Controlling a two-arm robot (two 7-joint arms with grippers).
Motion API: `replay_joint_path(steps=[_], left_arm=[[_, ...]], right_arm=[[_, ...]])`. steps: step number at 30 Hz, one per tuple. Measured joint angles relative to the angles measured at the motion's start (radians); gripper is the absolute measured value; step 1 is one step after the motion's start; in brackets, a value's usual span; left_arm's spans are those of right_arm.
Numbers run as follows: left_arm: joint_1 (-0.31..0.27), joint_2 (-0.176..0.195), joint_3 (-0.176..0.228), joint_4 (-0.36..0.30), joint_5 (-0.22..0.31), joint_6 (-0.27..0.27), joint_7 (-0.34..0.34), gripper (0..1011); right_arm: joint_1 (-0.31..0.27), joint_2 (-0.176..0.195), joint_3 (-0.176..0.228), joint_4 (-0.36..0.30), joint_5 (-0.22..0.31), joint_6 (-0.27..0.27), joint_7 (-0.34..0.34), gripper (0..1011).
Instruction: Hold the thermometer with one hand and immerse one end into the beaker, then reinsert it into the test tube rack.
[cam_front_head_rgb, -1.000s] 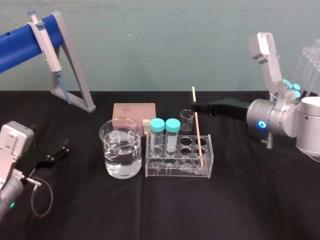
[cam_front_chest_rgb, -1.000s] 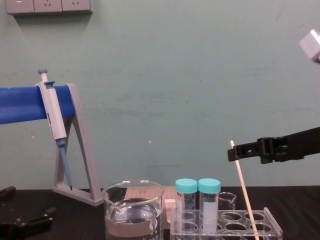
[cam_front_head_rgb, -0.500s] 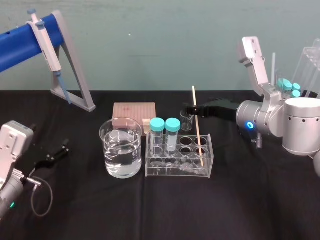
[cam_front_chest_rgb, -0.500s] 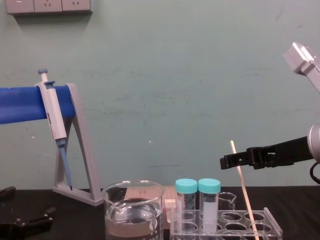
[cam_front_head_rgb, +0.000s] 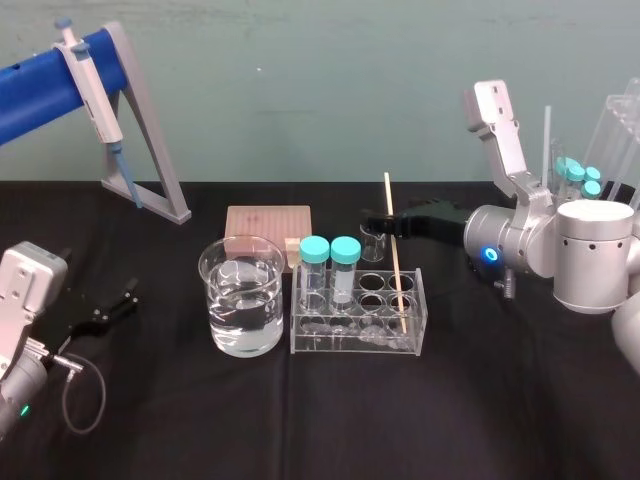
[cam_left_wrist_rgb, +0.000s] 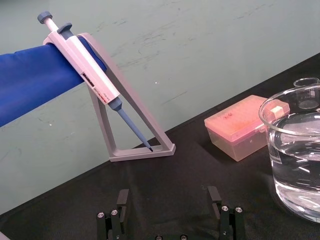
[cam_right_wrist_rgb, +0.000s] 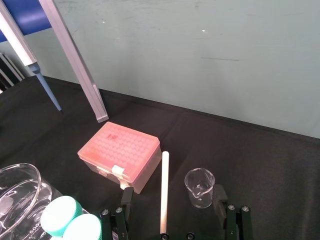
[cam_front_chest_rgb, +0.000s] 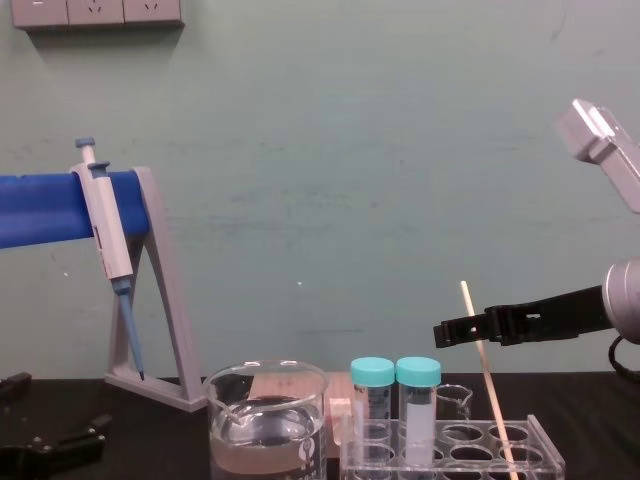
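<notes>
1. Bench (cam_front_head_rgb: 500, 400): covered in black cloth. Behind it is a plain teal-green wall (cam_front_head_rgb: 330, 90), with white sockets (cam_front_chest_rgb: 95, 12) high up in the chest view.
2. Thermometer (cam_front_head_rgb: 395, 258) stands tilted in the right end of the test tube rack (cam_front_head_rgb: 415, 330). Beaker (cam_front_head_rgb: 242, 300), part-filled with clear liquid, sits just left of the rack.
3. Right end effector (cam_front_head_rgb: 385, 221) is level with the thermometer's upper part, fingers spread on either side of the rod, with a gap each side.
4. Left end effector (cam_left_wrist_rgb: 169, 202) is low over the bench at far left, fingers spread.
</notes>
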Motion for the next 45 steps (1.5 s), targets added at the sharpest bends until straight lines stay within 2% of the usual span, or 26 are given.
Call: replay_joint_path(steps=[10, 23, 30, 45], left_arm=[[0.0, 0.0, 0.0, 0.0, 0.0, 0.0, 0.0, 1004], [0.0, 0.0, 0.0, 0.0, 0.0, 0.0, 0.0, 1004], [0.0, 0.0, 0.0, 0.0, 0.0, 0.0, 0.0, 1004], [0.0, 0.0, 0.0, 0.0, 0.0, 0.0, 0.0, 1004]], right_arm=[[0.007, -0.017, 0.007, 0.022, -0.025, -0.005, 0.019, 1003], [0.007, -0.016, 0.007, 0.021, -0.024, -0.005, 0.019, 995], [0.007, -0.015, 0.006, 0.019, -0.023, -0.004, 0.019, 863], [0.006, -0.014, 0.005, 0.018, -0.02, -0.003, 0.018, 367]])
